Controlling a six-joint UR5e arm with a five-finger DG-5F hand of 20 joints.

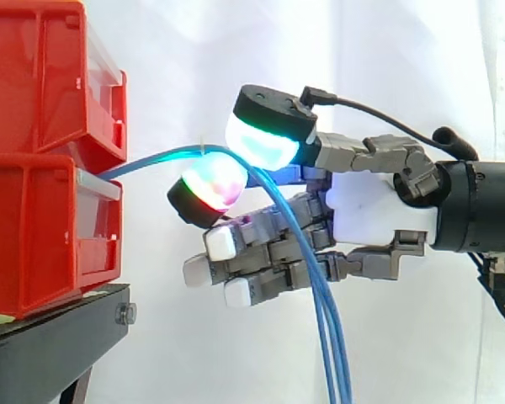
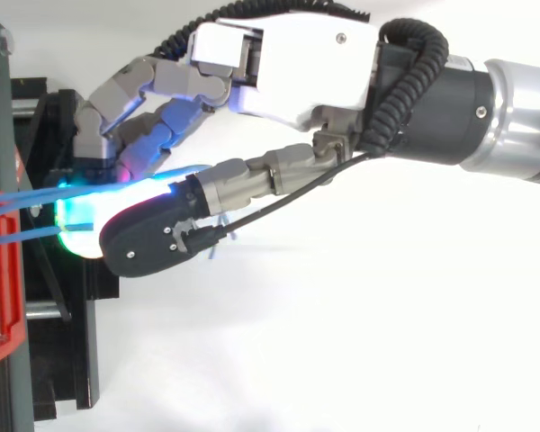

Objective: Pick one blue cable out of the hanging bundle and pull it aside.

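Thin blue cables come out of the lower red bin, arc to the right and hang down as a bundle in front of my hand. One blue cable runs from the bin to the gap between two glowing fingertips, one cyan-green above and one red-green below, which pinch it. The other fingers are curled behind the hanging strands. From above, the blue cables stretch from the bin's edge to the glowing pads under my hand.
Two red bins are stacked on a black stand at the left. The stand lies just left of the fingertips in the top view. A white curtain hangs behind, with free room to the right and below the hand.
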